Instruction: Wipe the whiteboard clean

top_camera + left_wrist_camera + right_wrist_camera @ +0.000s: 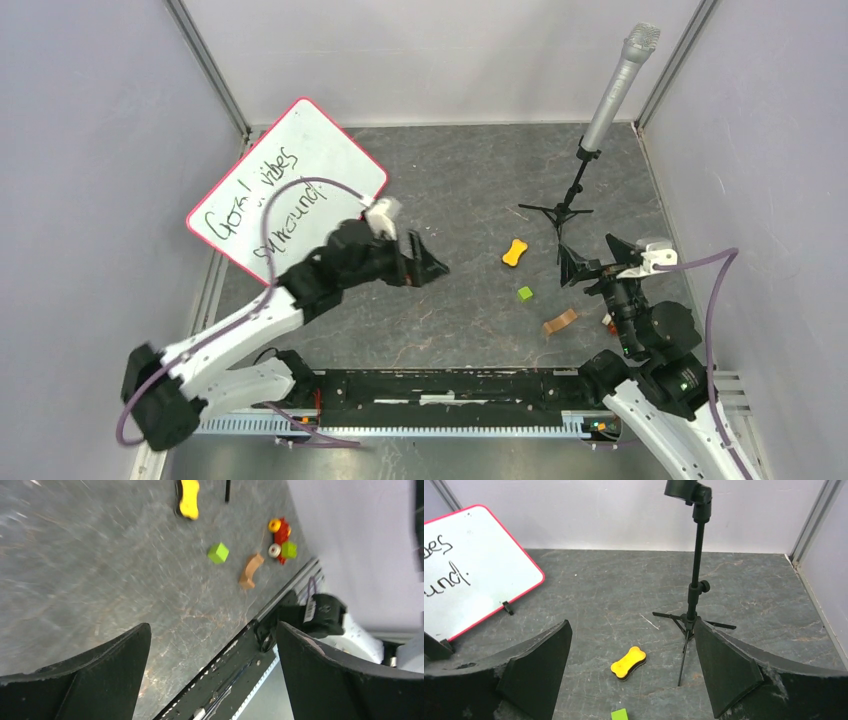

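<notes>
Grey marbled tabletop: open stretch between the red-rimmed white whiteboard, propped far left, and the black tripod microphone stand, far right. Low obstacles near the stand: yellow bone-shaped block, small green cube, tan wooden arch.

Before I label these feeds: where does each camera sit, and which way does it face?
Top external: above, behind the bases, looking down on the whiteboard; both arms show.
Left wrist: on the left gripper, facing the table's right side; its fingers show.
Right wrist: on the right gripper, facing the back wall; fingers show.
All share the yellow eraser.
</notes>
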Controlling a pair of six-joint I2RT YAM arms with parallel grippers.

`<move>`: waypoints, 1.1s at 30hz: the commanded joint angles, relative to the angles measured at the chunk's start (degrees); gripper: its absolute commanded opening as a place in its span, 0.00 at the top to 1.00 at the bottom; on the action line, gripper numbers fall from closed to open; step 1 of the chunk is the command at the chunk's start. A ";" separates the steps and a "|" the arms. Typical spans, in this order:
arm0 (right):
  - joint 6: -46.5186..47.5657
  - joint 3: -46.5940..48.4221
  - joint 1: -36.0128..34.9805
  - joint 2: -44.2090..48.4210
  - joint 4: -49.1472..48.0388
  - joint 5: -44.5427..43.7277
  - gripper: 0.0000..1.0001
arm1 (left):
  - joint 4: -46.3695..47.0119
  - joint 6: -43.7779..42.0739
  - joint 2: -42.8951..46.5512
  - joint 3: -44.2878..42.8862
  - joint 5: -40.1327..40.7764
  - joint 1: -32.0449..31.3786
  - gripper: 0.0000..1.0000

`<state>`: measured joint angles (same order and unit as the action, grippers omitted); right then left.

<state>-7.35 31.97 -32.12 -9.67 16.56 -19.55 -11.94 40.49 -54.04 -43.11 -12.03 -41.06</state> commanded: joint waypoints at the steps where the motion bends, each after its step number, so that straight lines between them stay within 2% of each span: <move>1: -1.36 0.01 0.21 1.88 -1.76 -2.75 0.02 | 9.28 3.80 -13.00 -2.03 10.92 -10.55 0.00; 4: -1.44 -0.23 0.23 2.52 -1.00 -4.01 0.02 | 9.33 0.68 -24.63 -8.92 14.68 -15.82 0.00; 6: -1.32 -0.12 0.22 2.59 -0.41 -4.83 0.02 | 7.05 -3.89 -32.67 -16.52 14.59 -16.91 0.00; 9: -0.76 0.96 0.19 2.64 0.83 -5.37 0.02 | -1.35 -8.90 -42.87 -28.43 16.39 -17.11 0.00; 15: -0.14 1.35 0.17 4.26 1.56 -8.17 0.02 | -10.42 -15.08 -60.66 -49.37 20.13 -17.26 0.00; 21: 0.75 1.96 0.21 5.85 2.31 -10.00 0.02 | -17.98 -17.55 -73.63 -65.37 23.09 -17.23 0.04; 26: 1.25 2.01 0.19 6.59 2.39 -10.62 0.02 | -20.73 -16.87 -79.80 -72.26 23.12 -17.40 0.13; 33: 1.10 1.72 0.21 5.50 2.12 -9.98 0.02 | -20.82 -17.85 -81.67 -72.81 26.63 -18.07 0.21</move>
<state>-6.98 32.03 -32.08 -3.66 19.16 -29.10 -31.94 25.45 -135.35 -112.99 11.07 -58.54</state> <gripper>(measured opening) 0.979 0.822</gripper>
